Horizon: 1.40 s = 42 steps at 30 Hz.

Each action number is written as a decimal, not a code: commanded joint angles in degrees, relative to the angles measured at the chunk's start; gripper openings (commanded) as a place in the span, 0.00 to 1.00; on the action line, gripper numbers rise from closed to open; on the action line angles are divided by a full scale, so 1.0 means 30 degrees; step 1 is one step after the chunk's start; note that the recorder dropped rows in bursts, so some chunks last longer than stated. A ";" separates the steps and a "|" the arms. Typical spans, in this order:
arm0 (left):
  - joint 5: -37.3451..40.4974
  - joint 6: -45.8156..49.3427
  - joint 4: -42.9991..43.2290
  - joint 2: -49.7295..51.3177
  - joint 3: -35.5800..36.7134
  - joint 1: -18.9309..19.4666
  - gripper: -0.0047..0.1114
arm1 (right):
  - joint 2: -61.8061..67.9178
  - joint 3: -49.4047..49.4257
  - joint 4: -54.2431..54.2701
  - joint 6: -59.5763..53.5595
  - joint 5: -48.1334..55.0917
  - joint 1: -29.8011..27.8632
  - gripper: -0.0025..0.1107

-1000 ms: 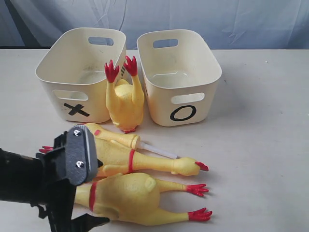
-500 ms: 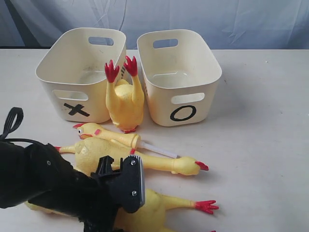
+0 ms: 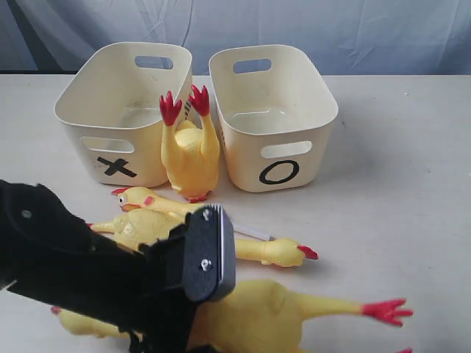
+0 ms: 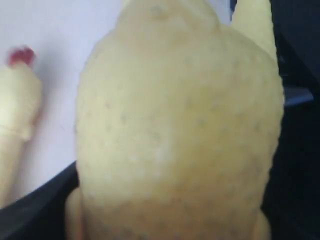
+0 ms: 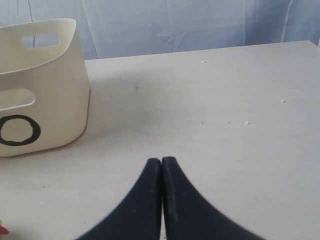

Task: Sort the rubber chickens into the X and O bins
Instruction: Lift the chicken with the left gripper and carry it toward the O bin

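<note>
A large rubber chicken lies across the front, its red feet pointing right. My left gripper is shut on the body of this large chicken, with dark fingers showing on either side. In the exterior view the left arm hides the grip. Behind lie a second large chicken and a small chicken with a white tube. Another small chicken stands feet-up between the X bin and the O bin. My right gripper is shut and holds nothing.
The cream table stretches bare to the right of the O bin. A pale blue curtain hangs behind the bins. The wrist camera mount hides part of the chickens at the front.
My left arm has swung right over the front chickens. The front large chicken has shifted right, its feet now much nearer the right side.
</note>
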 commanded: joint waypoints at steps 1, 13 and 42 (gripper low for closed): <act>-0.2942 -0.0269 -0.0524 -0.2652 -0.1202 -0.0036 0.04 | -0.0061 0.0045 -0.0027 0.0002 -0.0187 0.0063 0.02; -0.8893 -0.0269 -0.4122 -0.2645 -0.7493 -0.0036 0.04 | -0.0061 0.0045 -0.0027 0.0002 -0.0187 0.0063 0.02; -2.0244 -1.0084 -1.0485 0.2888 -0.9922 0.0012 0.04 | -0.0061 0.0045 -0.0028 0.0002 -0.0183 0.0063 0.02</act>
